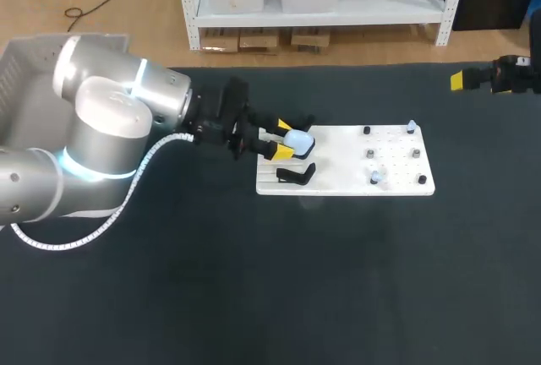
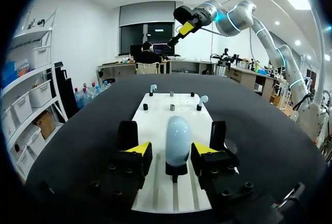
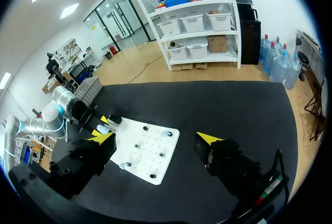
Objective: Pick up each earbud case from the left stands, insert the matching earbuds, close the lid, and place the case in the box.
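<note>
Yellow-tipped left jaws straddle the pale blue earbud case [image 2: 176, 140], spread open with a gap showing on each side of it.
The case stands upright on the middle stand [image 2: 175, 170] of three black ones at the left end of a white board [image 1: 397, 181], which lies mid-worktop [image 1: 254, 297]. The other stands sit just beside it. Two pale earbuds [image 1: 411, 126] rest on pegs at the board's right end, one at its far corner and one near its front edge. Right jaws hang wide open, holding nothing, over the worktop's far right corner.
</note>
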Action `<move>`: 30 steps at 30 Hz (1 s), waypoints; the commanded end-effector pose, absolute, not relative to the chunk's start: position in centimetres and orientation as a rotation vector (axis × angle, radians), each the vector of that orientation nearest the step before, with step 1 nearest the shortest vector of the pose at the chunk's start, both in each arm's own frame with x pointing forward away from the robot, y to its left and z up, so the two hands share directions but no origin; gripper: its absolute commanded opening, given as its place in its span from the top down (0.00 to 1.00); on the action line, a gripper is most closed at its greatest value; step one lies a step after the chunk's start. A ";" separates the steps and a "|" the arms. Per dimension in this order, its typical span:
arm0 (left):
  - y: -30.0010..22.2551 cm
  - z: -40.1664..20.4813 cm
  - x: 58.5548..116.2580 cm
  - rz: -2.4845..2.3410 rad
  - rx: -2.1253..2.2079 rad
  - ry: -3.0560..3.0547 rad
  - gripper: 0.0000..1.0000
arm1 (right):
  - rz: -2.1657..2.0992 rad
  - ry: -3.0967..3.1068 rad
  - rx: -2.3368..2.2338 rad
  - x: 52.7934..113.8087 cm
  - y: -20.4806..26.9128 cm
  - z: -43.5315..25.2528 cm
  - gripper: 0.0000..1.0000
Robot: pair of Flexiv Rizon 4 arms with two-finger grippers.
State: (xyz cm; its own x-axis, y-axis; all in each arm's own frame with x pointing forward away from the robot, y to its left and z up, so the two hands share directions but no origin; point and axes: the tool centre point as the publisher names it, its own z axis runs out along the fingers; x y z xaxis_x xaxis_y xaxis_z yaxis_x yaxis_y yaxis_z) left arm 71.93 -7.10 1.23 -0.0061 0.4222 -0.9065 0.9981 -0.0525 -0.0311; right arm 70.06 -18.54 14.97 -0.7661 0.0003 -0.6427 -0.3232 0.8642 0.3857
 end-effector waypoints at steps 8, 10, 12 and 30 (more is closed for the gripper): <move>-7.4 1.2 72.0 -1.042 1.563 1.507 0.55 | 0.641 2.373 -0.234 70.0 -18.6 15.0 0.00; -7.5 1.2 72.0 -1.042 1.563 1.506 0.55 | 0.641 2.373 -0.234 70.0 -18.6 15.0 0.00; -7.5 1.2 72.0 -1.042 1.564 1.505 0.58 | 0.641 2.373 -0.234 70.0 -18.6 15.0 0.00; -7.7 1.1 71.5 -1.038 1.580 1.480 1.00 | 0.641 2.373 -0.234 70.0 -18.6 15.0 0.00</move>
State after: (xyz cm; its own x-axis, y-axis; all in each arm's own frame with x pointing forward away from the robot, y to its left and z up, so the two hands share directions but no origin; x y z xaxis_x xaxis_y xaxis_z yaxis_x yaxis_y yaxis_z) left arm 71.53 -7.71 1.23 0.0129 0.4141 -0.9101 0.9970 -0.0745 -0.0198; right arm 70.06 -18.54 14.97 -0.7661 0.0003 -0.6427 -0.3232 0.8642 0.3857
